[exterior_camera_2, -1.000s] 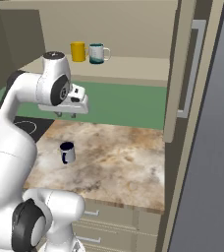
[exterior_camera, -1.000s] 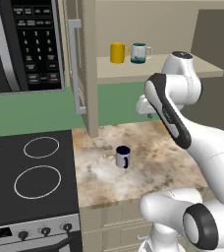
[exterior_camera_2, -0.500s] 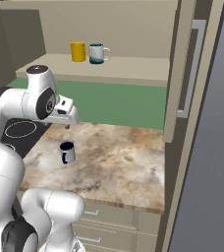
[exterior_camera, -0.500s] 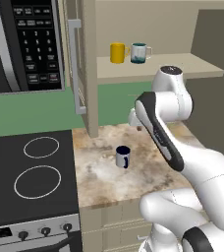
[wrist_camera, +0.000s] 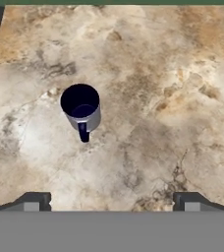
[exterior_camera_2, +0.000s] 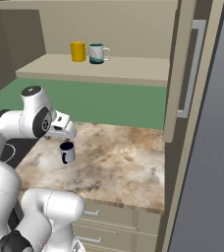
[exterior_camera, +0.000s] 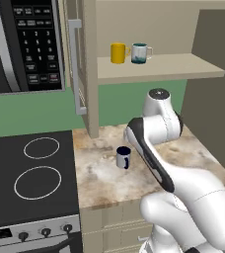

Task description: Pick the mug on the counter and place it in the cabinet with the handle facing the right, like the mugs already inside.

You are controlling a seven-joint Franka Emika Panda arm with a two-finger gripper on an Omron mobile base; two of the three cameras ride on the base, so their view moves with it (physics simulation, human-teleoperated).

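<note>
The bench (exterior_camera: 104, 173) is beige-brown marbled stone, with a black stovetop (exterior_camera: 30, 173) at its side and a green wall (exterior_camera_2: 114, 101) behind. The microwave (exterior_camera: 25, 44) keypad has small white labels, too small to read. The tool (wrist_camera: 111, 202) hangs above the bench, fingertips (wrist_camera: 33, 201) wide apart. The mug (wrist_camera: 81, 110) stands upright below and ahead, untouched.

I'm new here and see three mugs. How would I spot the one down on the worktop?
Start at the black stovetop; beside it runs the marbled counter. Standing alone there is the mug: small, light grey outside, dark navy inside, with a navy handle. The yellow mug and white-and-teal mug sit on the cabinet shelf.
</note>
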